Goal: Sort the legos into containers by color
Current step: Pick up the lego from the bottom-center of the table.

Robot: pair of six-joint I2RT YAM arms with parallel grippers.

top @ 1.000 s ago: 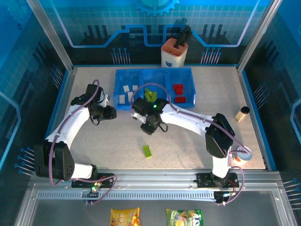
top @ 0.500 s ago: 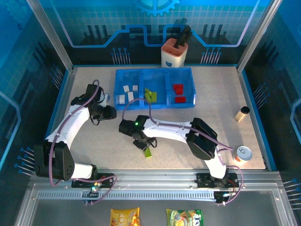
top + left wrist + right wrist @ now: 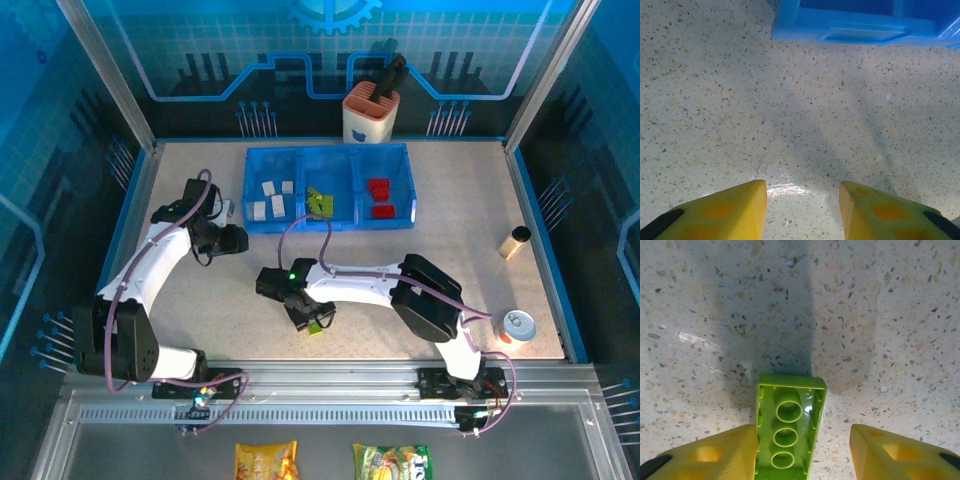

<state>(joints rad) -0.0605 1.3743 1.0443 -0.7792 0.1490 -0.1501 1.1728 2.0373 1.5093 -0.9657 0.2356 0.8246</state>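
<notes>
- yellow snack bag [image 3: 266, 461] + green snack bag [image 3: 392, 462]: nearest, in front of the arm bases. Both cut off by frame bottom.
- right gripper [image 3: 308, 318]: low over the table [image 3: 450, 200], near-centre. From above the wrist body covers the fingers, so the gap isn't readable there.
- lime lego [image 3: 319, 324]: on the table under that gripper, part hidden by it; a sliver pokes out beside it.
- Right wrist view: right gripper [image 3: 802, 435] jaws partly open w/ the lime lego [image 3: 787, 440] betw. them.
  - Brick lies hollow side up, 3 round tubes showing, near end cut off by frame bottom.
  - One finger [image 3: 715, 452] is against the brick's side, clear gap to the other. Not clamped, nothing held.
- round object [image 3: 518, 324]: near the right arm's elbow; too small to tell what it is.
- left gripper [image 3: 235, 240]: farther back, left of centre, near the tray's [image 3: 385, 223] near-left corner but apart from it.
  - Left wrist view: left gripper [image 3: 802, 187] jaws a little apart, bare table betw., holds nothing; finger bases cut off at bottom.
  - Tray edge runs along the top of that view, inside hidden.
- tan cylinder [image 3: 516, 242]: by the right edge, well apart from the tray.
- Tray compartments: white legos [image 3: 268, 199] left, green legos [image 3: 318, 201] mid, red legos [image 3: 380, 197] right. Exact counts hard to make out.
- cup [image 3: 370, 118]: orange/white, just behind the tray, black tool [image 3: 392, 73] sticking out.
</notes>
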